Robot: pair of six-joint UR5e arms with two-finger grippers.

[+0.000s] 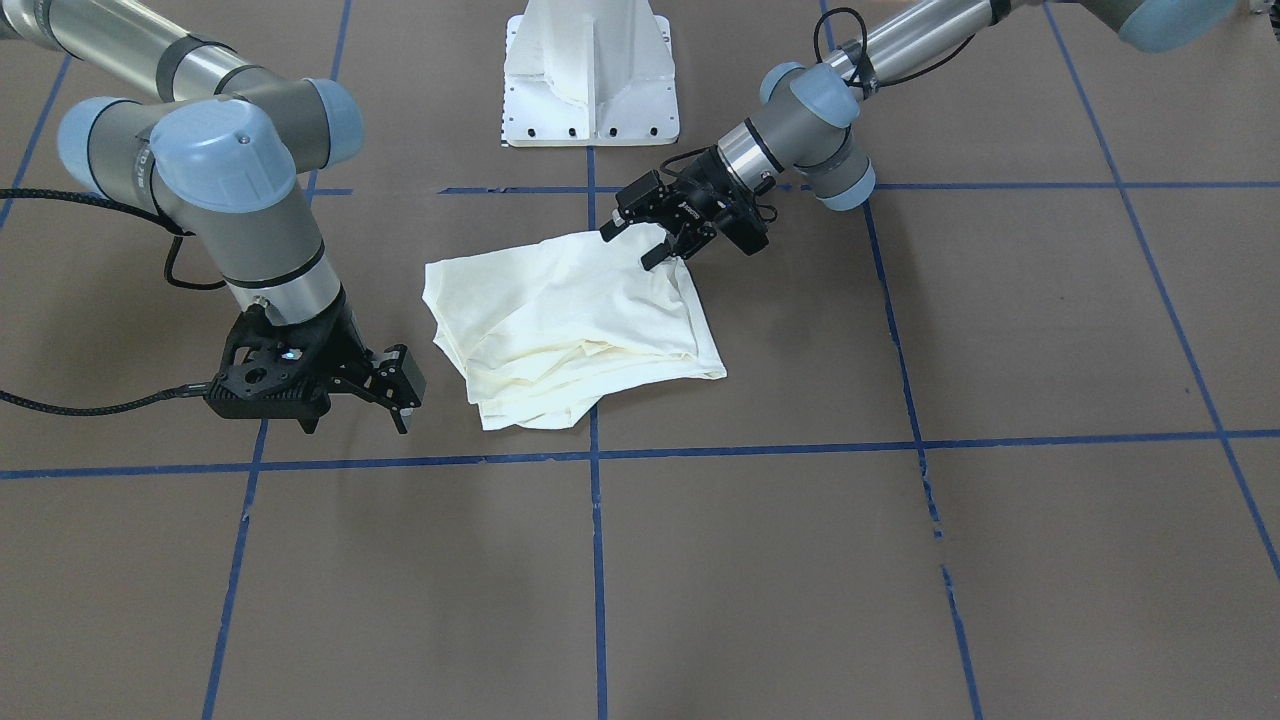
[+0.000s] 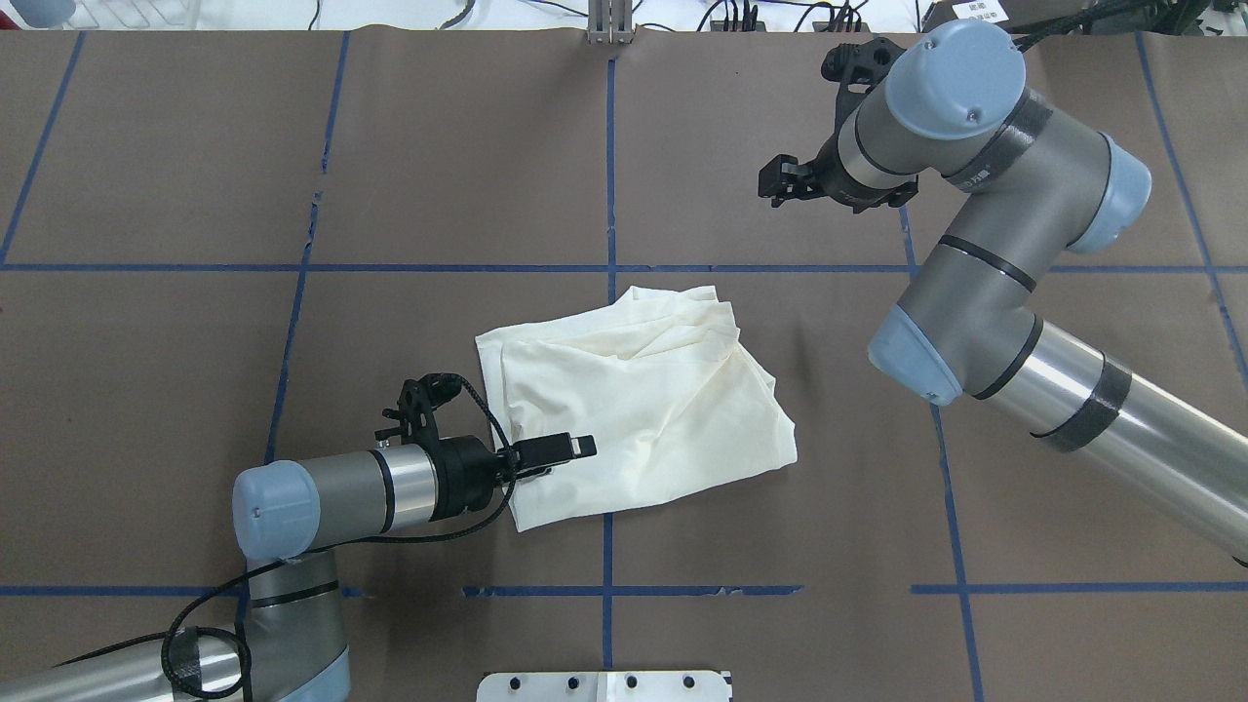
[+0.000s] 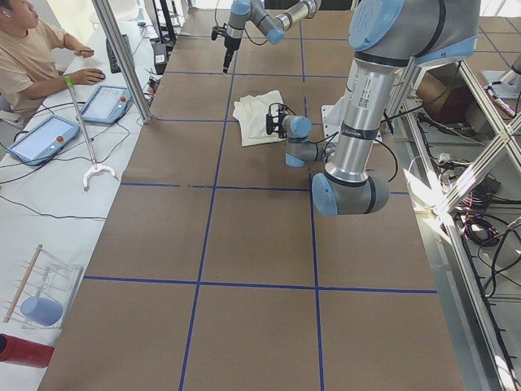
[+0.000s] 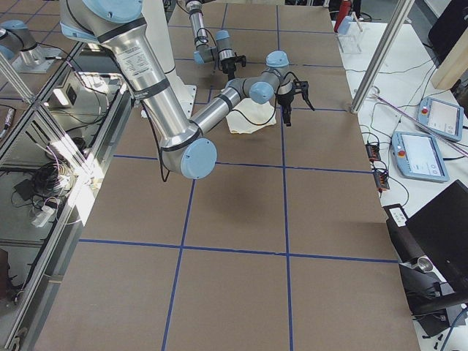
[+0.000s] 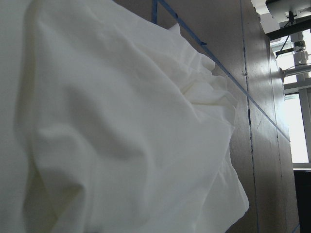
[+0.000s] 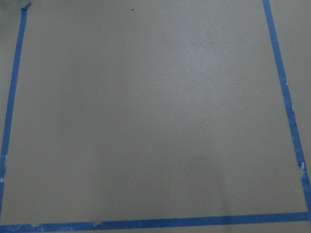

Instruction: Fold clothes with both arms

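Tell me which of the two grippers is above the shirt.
The left gripper: it hangs open over the shirt's edge, while the right gripper is apart, over the table.

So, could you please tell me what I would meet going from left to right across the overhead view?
In order: left arm → cream shirt → right claw → right arm. I left out the left claw, since it lies over the shirt's left edge.
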